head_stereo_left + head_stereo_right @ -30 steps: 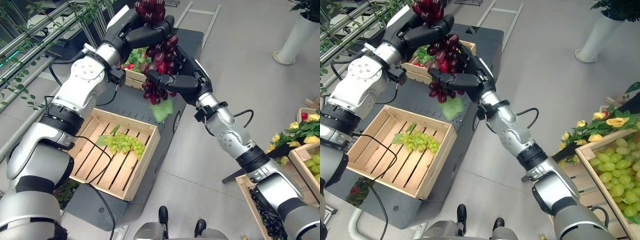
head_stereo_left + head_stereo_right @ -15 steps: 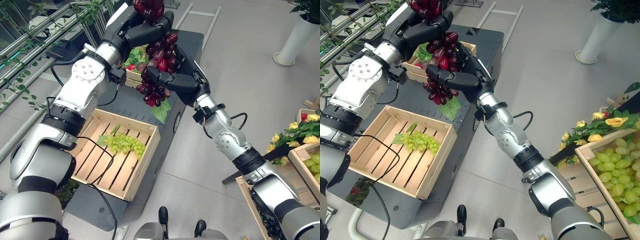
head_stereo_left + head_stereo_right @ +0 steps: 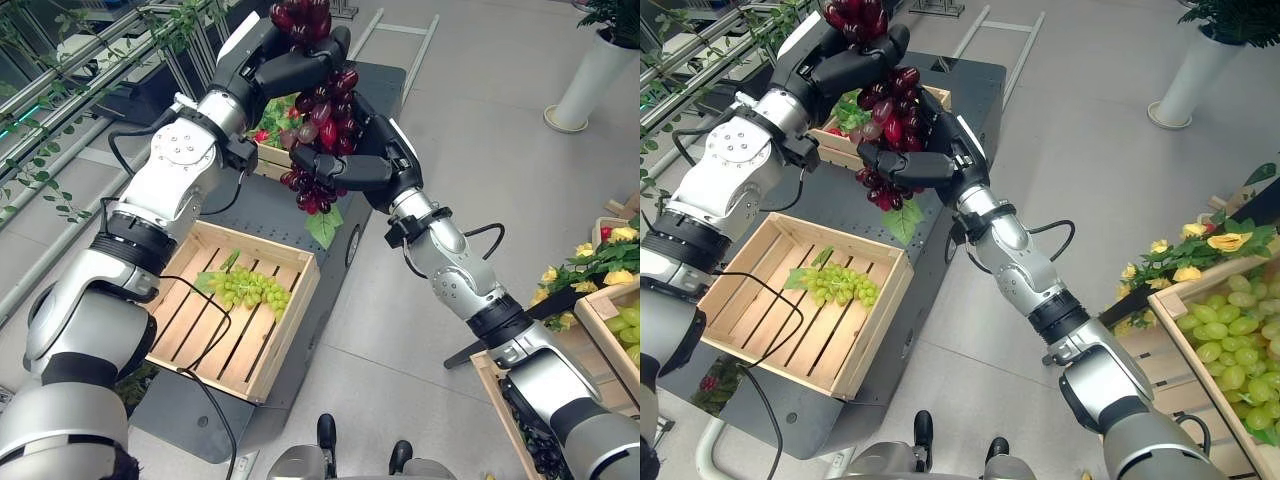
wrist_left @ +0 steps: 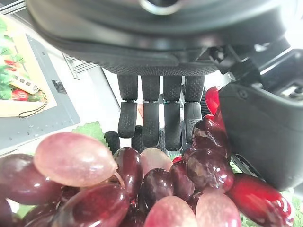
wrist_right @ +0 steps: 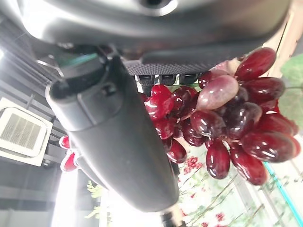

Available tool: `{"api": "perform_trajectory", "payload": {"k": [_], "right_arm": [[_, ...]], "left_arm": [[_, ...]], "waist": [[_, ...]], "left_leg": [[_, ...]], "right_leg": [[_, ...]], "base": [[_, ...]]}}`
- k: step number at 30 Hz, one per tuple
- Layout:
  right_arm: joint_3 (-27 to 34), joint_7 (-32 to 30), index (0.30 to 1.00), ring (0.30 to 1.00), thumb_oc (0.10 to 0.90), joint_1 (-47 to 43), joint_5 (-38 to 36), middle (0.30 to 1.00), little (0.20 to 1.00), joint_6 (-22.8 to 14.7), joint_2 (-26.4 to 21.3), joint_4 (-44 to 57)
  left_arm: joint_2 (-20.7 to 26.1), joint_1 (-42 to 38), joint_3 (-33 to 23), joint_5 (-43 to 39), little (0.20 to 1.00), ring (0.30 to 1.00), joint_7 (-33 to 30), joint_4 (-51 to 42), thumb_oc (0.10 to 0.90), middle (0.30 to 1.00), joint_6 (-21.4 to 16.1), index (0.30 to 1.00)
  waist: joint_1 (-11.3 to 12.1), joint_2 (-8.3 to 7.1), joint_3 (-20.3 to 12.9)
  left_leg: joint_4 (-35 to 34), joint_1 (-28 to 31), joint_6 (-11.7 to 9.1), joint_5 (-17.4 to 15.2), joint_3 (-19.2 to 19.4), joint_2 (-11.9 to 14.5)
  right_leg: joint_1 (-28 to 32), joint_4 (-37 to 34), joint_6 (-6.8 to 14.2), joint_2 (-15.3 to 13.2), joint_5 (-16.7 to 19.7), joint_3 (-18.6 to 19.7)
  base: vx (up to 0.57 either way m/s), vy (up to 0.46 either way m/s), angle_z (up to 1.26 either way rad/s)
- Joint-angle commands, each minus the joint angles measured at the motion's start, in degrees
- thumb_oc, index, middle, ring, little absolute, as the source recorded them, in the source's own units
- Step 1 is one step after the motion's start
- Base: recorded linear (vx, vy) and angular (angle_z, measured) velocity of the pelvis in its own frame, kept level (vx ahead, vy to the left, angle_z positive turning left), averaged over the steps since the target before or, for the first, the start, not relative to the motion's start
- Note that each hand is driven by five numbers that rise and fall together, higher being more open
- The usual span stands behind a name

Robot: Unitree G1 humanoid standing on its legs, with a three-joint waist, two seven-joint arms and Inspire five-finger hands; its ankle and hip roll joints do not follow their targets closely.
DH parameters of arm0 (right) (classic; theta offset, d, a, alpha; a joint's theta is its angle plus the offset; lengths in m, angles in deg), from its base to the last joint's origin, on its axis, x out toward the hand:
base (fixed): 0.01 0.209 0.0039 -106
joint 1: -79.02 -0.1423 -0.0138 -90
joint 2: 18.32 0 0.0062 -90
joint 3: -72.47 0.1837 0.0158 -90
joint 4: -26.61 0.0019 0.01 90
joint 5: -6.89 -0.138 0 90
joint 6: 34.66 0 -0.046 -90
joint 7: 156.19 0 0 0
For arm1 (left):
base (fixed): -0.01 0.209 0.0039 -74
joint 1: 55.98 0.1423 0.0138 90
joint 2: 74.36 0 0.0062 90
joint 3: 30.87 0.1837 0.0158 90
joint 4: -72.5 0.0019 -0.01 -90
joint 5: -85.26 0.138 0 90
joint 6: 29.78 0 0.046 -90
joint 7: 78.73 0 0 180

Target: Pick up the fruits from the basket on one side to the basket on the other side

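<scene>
a: where's the fruit?
b: the red grape bunch (image 3: pixel 320 130) hangs at the upper centre, above the dark cart (image 3: pixel 250 210).
a: who holds it?
b: the left hand (image 3: pixel 275 60) curls round its top; the right hand (image 3: pixel 365 165) is open around its lower half. green grapes (image 3: pixel 250 288) lie in the wooden crate (image 3: pixel 290 320), lower left.

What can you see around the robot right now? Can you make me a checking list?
Surface: dark cart top carrying two wooden crates.
Job's things: red grape bunch held up in the air by the left hand; green grapes lying in the near crate.
Clutter: far crate of leaves and red bits.
Hands: left hand curled round the bunch's top; right hand open at its lower part.
Cables: nothing seen apart from the robot's own.
Surroundings: white planter, crate of green grapes, yellow flowers.
</scene>
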Motion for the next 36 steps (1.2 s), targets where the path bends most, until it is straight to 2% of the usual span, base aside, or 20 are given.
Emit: {"api": "perform_trajectory", "payload": {"k": [1,8,9,10,11,12,19,26,27,28,29,36], "right_arm": [[-3.4,-1.0,0.900,0.900,0.800,-4.1,2.7,0.900,0.900,-2.6,5.2,-3.9],[-2.6,-1.2,0.900,0.900,0.800,-5.0,-3.5,0.900,0.900,-4.5,6.8,-6.6],[-1.8,-1.6,0.660,0.660,0.640,-5.0,-6.0,0.660,0.660,-6.4,7.4,-7.9],[-1.7,-1.6,0.540,0.540,0.560,-5.0,-6.4,0.540,0.540,-6.8,7.4,-8.2],[-0.5,-1.9,0.385,0.385,0.456,-5.1,-8.3,0.385,0.385,-8.7,7.8,-9.3],[0.0,-2.2,0.300,0.300,0.400,-5.0,-8.8,0.300,0.300,-9.5,8.0,-9.5],[2.0,-3.0,0.300,0.300,0.400,-5.5,-8.8,0.300,0.300,-10.4,8.6,-11.2],[2.9,-3.9,0.300,0.300,0.400,-5.0,-8.8,0.300,0.300,-11.8,8.6,-12.9],[3.0,-3.9,0.300,0.300,0.400,-4.9,-8.7,0.300,0.300,-11.7,8.6,-12.8],[3.0,-4.0,0.300,0.300,0.400,-4.9,-8.5,0.300,0.300,-11.7,8.6,-12.7],[3.0,-3.9,0.300,0.300,0.400,-4.5,-8.2,0.300,0.300,-11.8,8.5,-12.3],[3.8,-4.1,0.300,0.300,0.400,-3.5,-7.0,0.300,0.300,-12.3,8.5,-11.3]], "left_arm": [[-7.8,-1.6,-2.4,-4.6,0.300,0.300,3.5,-3.6,0.400,0.300,-6.8,0.300],[-10.7,-0.8,-1.6,-5.4,0.300,0.300,5.7,-6.5,0.400,0.300,-4.8,0.300],[-11.6,0.1,-1.7,-5.7,0.300,0.300,6.5,-6.9,0.400,0.300,-4.2,0.300],[-11.7,0.2,-1.7,-5.6,0.300,0.300,6.7,-6.9,0.400,0.300,-4.0,0.300],[-12.0,0.8,-1.6,-4.4,0.300,0.300,6.5,-7.0,0.400,0.300,-3.9,0.300],[-12.1,1.2,-1.4,-4.9,0.300,0.300,6.4,-7.0,0.400,0.300,-3.6,0.300],[-13.7,3.4,-3.3,-7.9,0.300,0.300,7.7,-6.5,0.400,0.300,-4.4,0.300],[-14.3,4.5,-4.1,-5.1,0.300,0.300,5.2,-7.4,0.400,0.300,-3.4,0.300],[-14.1,4.6,-4.2,-5.2,0.422,0.422,4.8,-7.2,0.482,0.422,-3.2,0.422],[-14.0,4.7,-4.4,-5.3,0.509,0.509,3.8,-7.0,0.540,0.509,-2.9,0.509],[-13.7,5.2,-5.0,-5.5,0.900,0.900,2.9,-5.9,0.800,0.900,-2.6,0.900],[-12.8,7.6,-7.1,-3.0,0.900,0.900,1.3,-1.5,0.800,0.900,-2.1,0.900]], "waist": [[1.5,0.45,-15.1],[1.9,0.25,-15.0],[2.1,0.20,-15.0],[2.2,0.19,-15.1],[2.4,0.17,-15.1],[2.4,0.16,-15.1],[2.6,0.11,-15.4],[2.9,0.03,-15.3],[2.9,0.05,-15.3],[2.8,0.06,-15.3],[2.8,0.07,-15.3],[2.7,0.22,-15.0]], "left_leg": [[-0.4,2.3,-4.0,-7.6,-3.2,-0.2],[-0.4,2.4,-4.0,-7.6,-3.6,-0.2],[-0.4,2.5,-3.9,-7.7,-3.7,-0.2],[-0.4,2.5,-3.9,-7.7,-3.7,-0.2],[-0.4,2.6,-3.9,-7.7,-3.9,-0.2],[-0.4,2.6,-3.9,-7.7,-3.9,-0.2],[-0.4,2.7,-3.8,-7.7,-4.3,-0.3],[-0.4,2.8,-3.8,-7.8,-4.6,-0.3],[-0.4,2.9,-3.8,-7.8,-4.5,-0.4],[-0.4,2.9,-3.8,-7.7,-4.5,-0.4],[-0.4,2.9,-3.8,-7.7,-4.4,-0.3],[-0.4,2.7,-3.8,-7.6,-4.2,-0.2]], "right_leg": [[-1.3,0.0,-1.9,0.5,-1.1,0.8],[-1.0,0.0,-2.1,0.5,-1.2,0.6],[-0.8,0.0,-2.1,0.5,-1.2,0.5],[-0.8,0.0,-2.1,0.5,-1.2,0.5],[-0.7,0.0,-2.1,0.5,-1.2,0.4],[-0.7,0.0,-2.1,0.5,-1.1,0.4],[-0.6,0.0,-2.1,0.5,-1.1,0.3],[-0.4,0.0,-2.1,0.4,-1.0,0.1],[-0.4,0.0,-2.1,0.4,-1.0,0.1],[-0.4,0.0,-2.1,0.4,-1.0,0.1],[-0.4,0.0,-2.1,0.4,-1.0,0.2],[-0.6,0.0,-2.0,0.4,-0.8,0.2]], "base": [[0.00,0.000,0.00],[0.00,0.000,0.00],[0.00,0.000,0.00],[0.00,0.000,0.00],[0.00,0.000,0.00],[0.00,0.000,0.00],[0.00,0.000,0.00],[0.00,0.000,0.03],[0.00,0.000,0.00],[0.00,0.000,0.00],[0.00,0.000,0.00],[0.00,0.000,0.00]]}}
